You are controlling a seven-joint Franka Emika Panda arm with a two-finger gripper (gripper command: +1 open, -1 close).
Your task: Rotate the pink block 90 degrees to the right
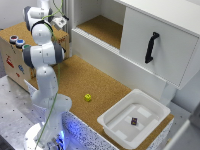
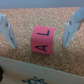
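The pink block [image 2: 43, 40] lies on a cork surface in the wrist view, with dark letters on its top face. My gripper [image 2: 39, 44] is open, and its two pale fingers [image 2: 73, 29] stand one on each side of the block with a gap between each and the block. In the exterior view the gripper [image 1: 60, 22] is at the upper left, over the cork top of the wooden box, and the arm hides the pink block there.
A small yellow block [image 1: 88, 97] sits on the cork table. A white tray [image 1: 150, 107] with a small dark object stands at the exterior view's right. A white cabinet with a black handle [image 1: 151, 47] rises behind. A wooden box with cups [image 1: 16, 41] is left.
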